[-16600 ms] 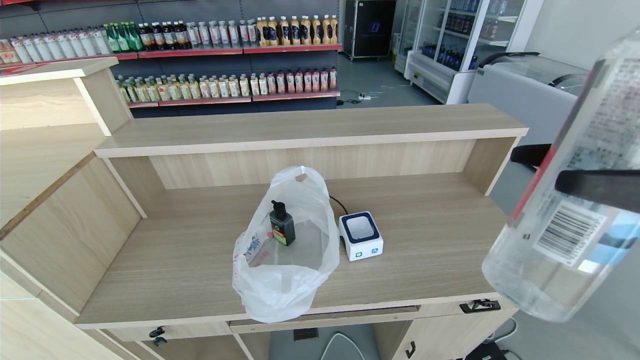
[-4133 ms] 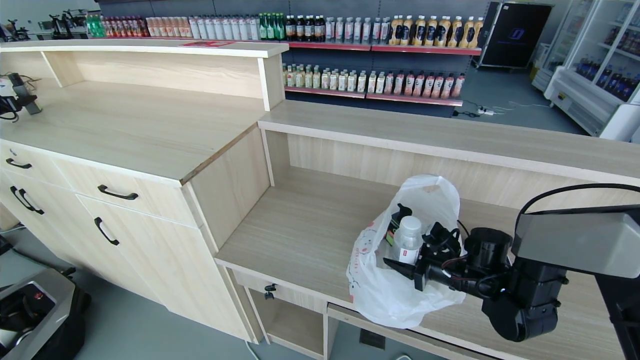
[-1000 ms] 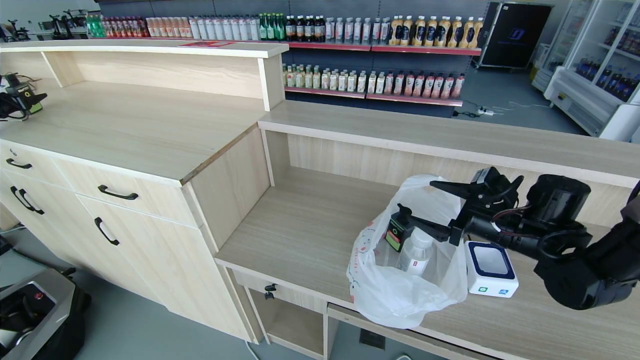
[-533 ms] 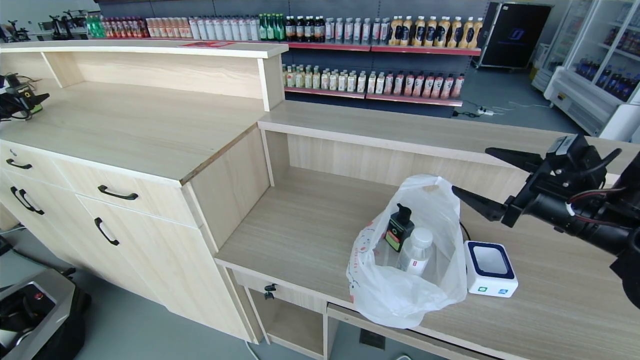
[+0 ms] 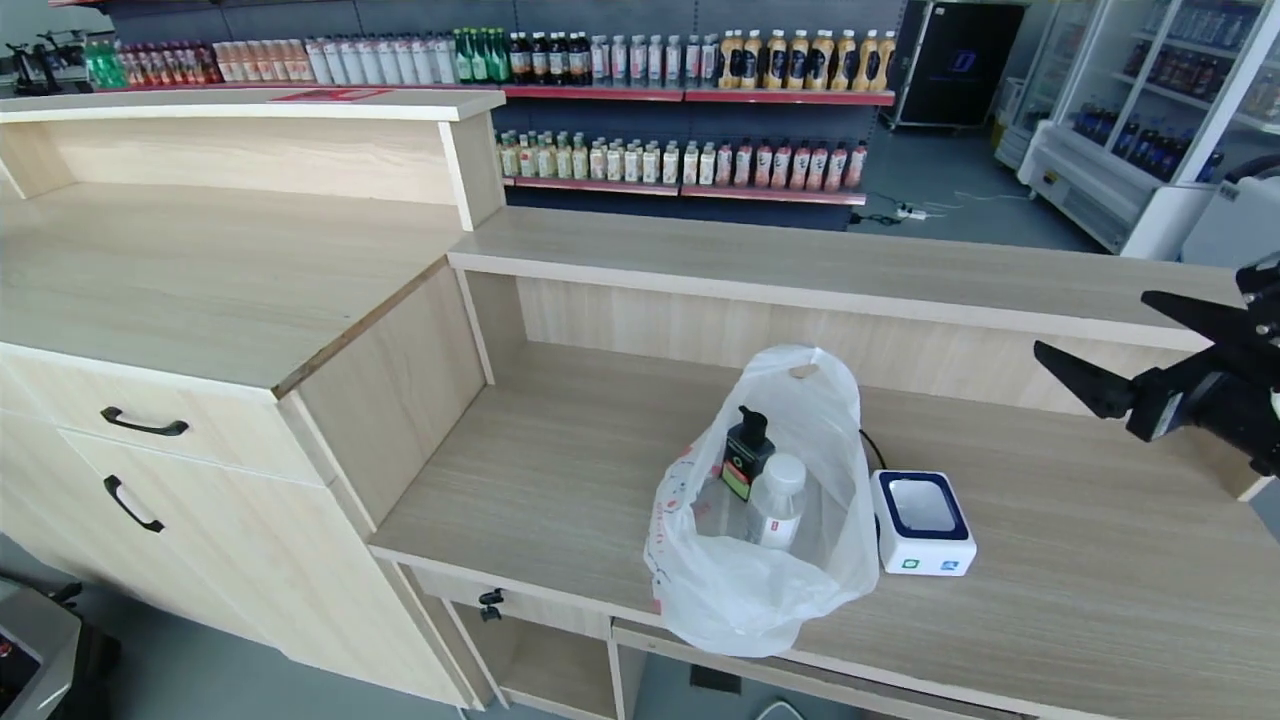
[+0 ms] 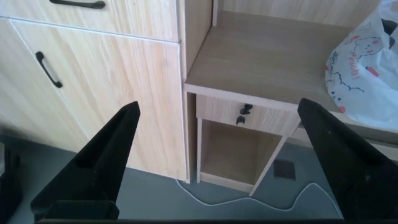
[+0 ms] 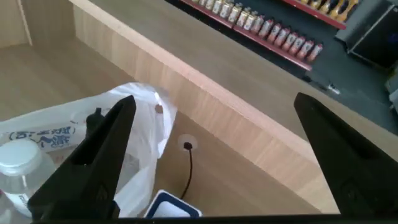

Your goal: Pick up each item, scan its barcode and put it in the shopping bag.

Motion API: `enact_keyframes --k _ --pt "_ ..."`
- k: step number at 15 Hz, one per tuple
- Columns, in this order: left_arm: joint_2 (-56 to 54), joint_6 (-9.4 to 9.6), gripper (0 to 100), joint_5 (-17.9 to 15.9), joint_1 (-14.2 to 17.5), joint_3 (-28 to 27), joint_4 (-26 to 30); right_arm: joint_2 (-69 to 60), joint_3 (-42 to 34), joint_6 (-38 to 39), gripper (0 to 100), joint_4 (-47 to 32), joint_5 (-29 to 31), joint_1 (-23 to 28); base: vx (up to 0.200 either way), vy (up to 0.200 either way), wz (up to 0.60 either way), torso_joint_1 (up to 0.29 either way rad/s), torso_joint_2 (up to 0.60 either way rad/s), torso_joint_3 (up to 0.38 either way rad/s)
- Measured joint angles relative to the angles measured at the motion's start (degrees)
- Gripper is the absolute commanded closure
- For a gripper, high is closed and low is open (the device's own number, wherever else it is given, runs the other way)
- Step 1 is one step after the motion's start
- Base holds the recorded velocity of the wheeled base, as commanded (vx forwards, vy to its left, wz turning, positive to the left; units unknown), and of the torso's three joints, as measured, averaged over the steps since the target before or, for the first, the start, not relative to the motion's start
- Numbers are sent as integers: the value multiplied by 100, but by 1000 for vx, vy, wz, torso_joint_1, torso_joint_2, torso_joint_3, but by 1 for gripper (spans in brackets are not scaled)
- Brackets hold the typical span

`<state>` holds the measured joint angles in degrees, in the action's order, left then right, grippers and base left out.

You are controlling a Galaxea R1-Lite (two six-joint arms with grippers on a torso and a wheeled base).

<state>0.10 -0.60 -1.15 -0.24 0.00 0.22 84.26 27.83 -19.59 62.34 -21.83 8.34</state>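
Two bottles stand in the soft shopping bag [image 5: 760,590] near the front edge of the counter [image 5: 1050,560]: a dark pump bottle [image 5: 746,465] and a clear bottle [image 5: 776,505]. Your right gripper [image 5: 1091,320] and left gripper [image 6: 219,106] gape wide, empty. Both bottles look slippery; grip their middles.

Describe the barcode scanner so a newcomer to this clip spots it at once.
Find the lower wooden counter, where a white plastic shopping bag stands open. Beside the bag, on its right, sits the barcode scanner: a small white box with a dark blue frame around its pale top window, the only box-shaped thing on that counter.
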Motion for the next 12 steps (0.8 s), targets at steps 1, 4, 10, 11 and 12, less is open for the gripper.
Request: enact_keyframes --k 1,4,10,11,12 --pt "0 0 0 0 0 0 2 -196 -197 158 0 -87 265 67 0 0 -600 -144 325 193" --pt "0 2 0 0 -2 0 2 -692 -606 903 0 -238 873 108 0 0 -400 -147 349 207" --pt "0 2 0 0 -2 0 0 -1840 -1296 1245 0 -1482 939 67 0 0 0 -150 386 226" --pt "0 0 0 0 -2 0 2 -2081 -1546 1246 0 -1658 936 67 0 0 0 -173 437 266" --pt "0 0 0 0 -2 0 2 -2324 -1791 1246 0 -1842 939 67 0 0 0 -95 256 159"
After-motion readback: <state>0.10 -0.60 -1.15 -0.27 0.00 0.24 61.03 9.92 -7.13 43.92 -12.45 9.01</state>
